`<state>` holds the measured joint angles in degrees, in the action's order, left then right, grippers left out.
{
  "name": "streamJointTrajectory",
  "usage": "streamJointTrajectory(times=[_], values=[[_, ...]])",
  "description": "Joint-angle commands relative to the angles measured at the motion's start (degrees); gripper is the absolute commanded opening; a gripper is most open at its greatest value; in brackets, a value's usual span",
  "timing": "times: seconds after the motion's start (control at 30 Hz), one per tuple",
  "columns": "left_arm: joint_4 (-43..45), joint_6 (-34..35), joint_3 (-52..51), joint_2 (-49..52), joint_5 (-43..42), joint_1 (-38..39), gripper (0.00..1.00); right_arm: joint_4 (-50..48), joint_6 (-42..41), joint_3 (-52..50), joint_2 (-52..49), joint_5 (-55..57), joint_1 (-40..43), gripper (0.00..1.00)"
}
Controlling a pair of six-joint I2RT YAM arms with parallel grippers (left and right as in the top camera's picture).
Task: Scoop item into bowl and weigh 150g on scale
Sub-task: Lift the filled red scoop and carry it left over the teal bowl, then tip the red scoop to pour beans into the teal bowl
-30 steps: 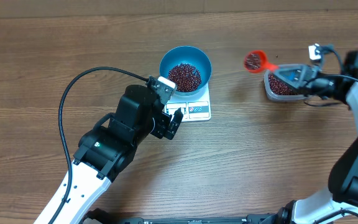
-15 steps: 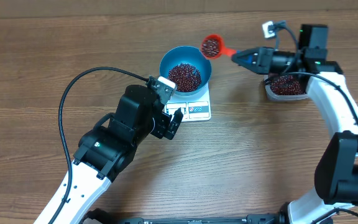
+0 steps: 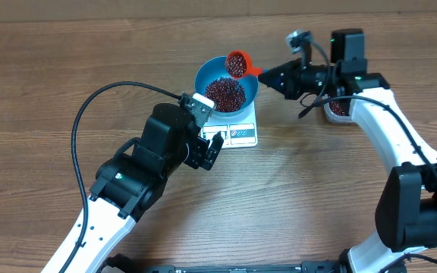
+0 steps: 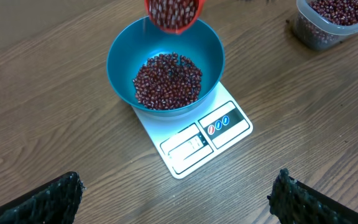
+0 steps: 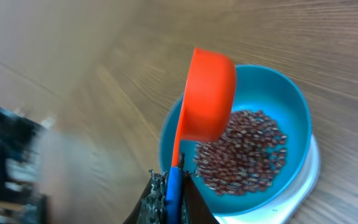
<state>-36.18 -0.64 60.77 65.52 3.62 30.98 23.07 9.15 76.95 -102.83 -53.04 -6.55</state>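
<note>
Right gripper (image 5: pixel 171 193): pinched tight on orange scoop (image 5: pixel 209 96), beans (image 4: pixel 171 11) inside, tilted above blue bowl (image 4: pixel 120 62) on scale (image 4: pixel 194 146). Left gripper (image 4: pixel 176 199): spread wide, empty.

- Left arm (image 3: pixel 139 171), lower left: bulky black joints, white lower link, long black cable (image 3: pixel 82 121) looping off it.
- Right arm (image 3: pixel 389 125), right edge: white links, black joints.
- Left fingertips (image 4: pixel 48 199): black, rough-textured.

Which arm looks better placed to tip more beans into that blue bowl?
Right. The right gripper is shut on the orange scoop, which is full of beans and hangs over the blue bowl on the scale. The left gripper is open, empty, in front of the scale.
</note>
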Motion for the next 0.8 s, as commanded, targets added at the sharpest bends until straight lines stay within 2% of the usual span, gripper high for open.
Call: streamJointTrajectory(times=[0.0,0.47,0.77], values=[[0.0,-1.1,-0.2,0.1,-0.1,-0.2,1.00,0.5,10.5,1.4,0.2,7.6,-1.5,0.04],[0.0,-1.1,-0.2,0.1,-0.1,-0.2,1.00,2.8,32.5,1.4,0.2,10.1,-2.9,0.04],[0.0,-1.1,-0.2,0.1,-0.1,-0.2,1.00,3.2,43.4,1.4,0.2,10.2,-2.9,0.04]])
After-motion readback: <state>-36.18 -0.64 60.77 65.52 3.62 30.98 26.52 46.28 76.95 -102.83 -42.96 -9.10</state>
